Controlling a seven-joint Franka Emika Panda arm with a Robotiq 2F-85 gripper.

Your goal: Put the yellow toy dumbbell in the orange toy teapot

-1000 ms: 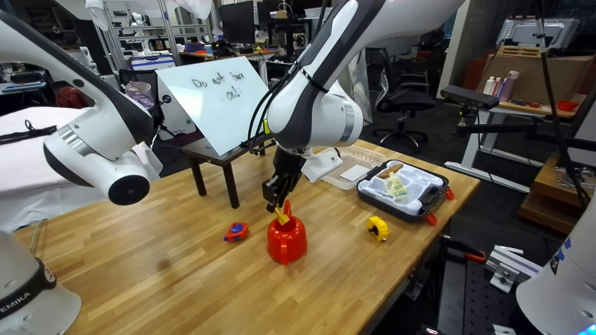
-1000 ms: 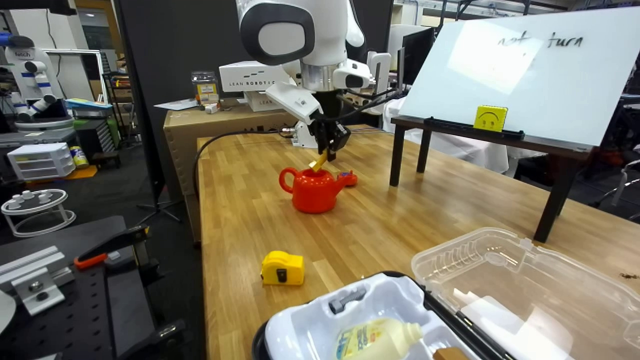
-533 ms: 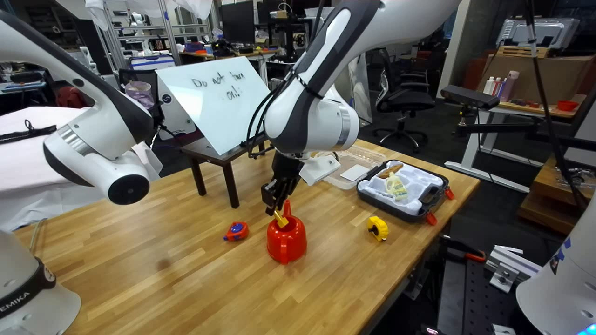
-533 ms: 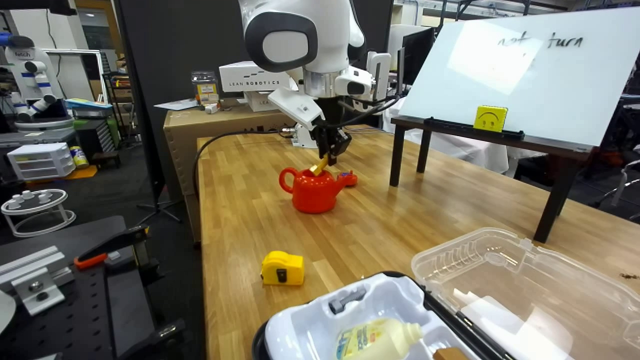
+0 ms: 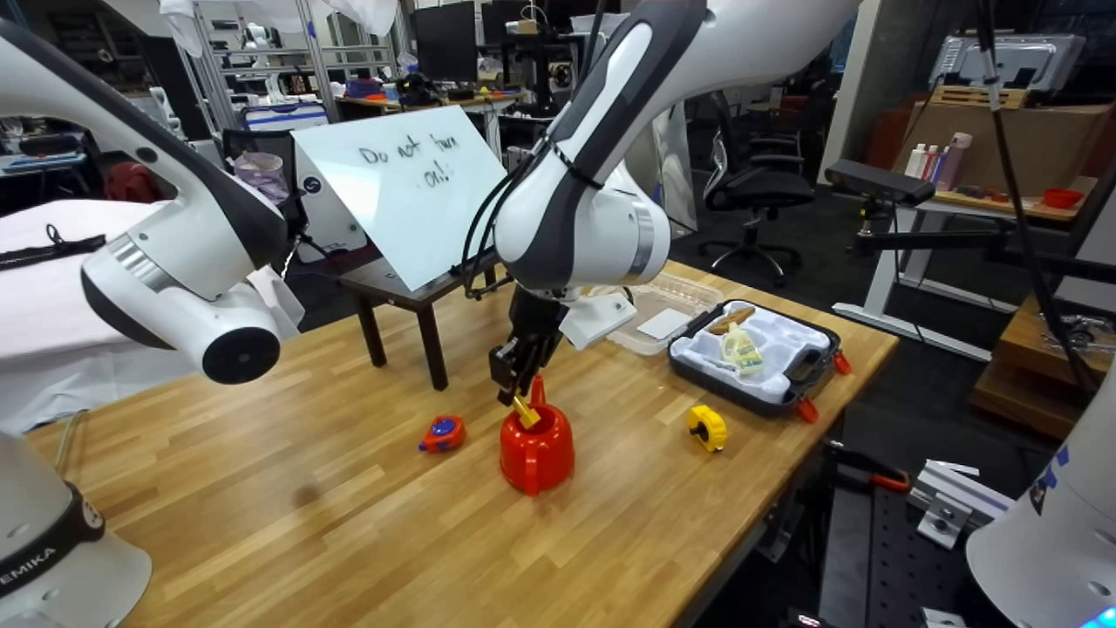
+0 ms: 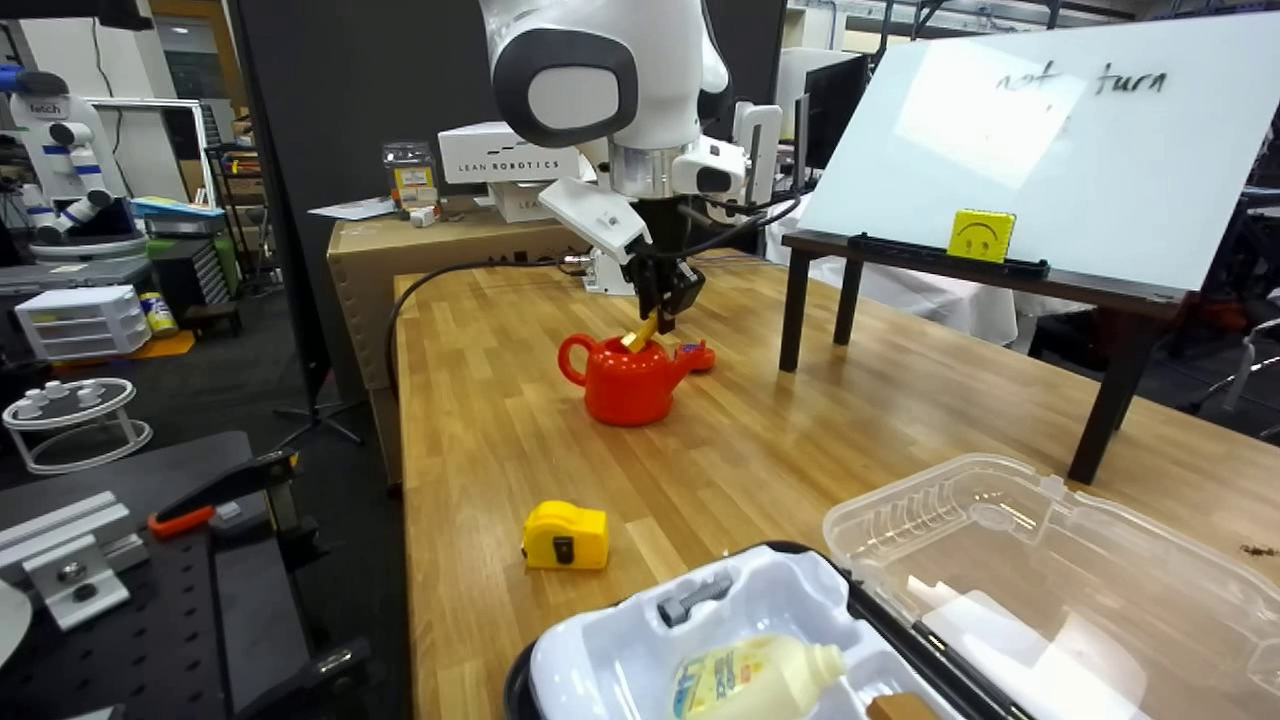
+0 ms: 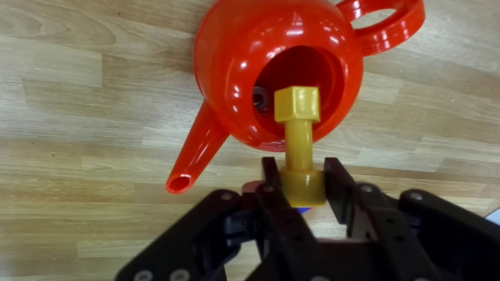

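Presently, the yellow toy dumbbell (image 7: 299,145) hangs from the gripper (image 7: 301,177), its free end directly above or just inside the mouth of the orange toy teapot (image 6: 628,385); from where I stand, which of the two is hard to settle. Over the last second the gripper has sunk slightly, bringing the dumbbell lower toward that mouth; in the latest half second it has barely moved. The transfer thus appears nearly complete, probably lacking only further descent and release. The dumbbell is glossy yellow: a blocky free end, a slimmer bar, and a second thick end with both jaws pressed on it, one per side. It slants from the gripper, so it might catch on the rim when let go. Beneath the gripper, the teapot stands upright on the wooden table (image 5: 349,523); a small grey ring-like piece (image 7: 260,97) shows inside. Low and near the gripper lies a red toy with a blue button (image 5: 445,431); well apart rests a yellow tape measure (image 5: 707,428), and farther still a case with a white tray (image 5: 780,342).
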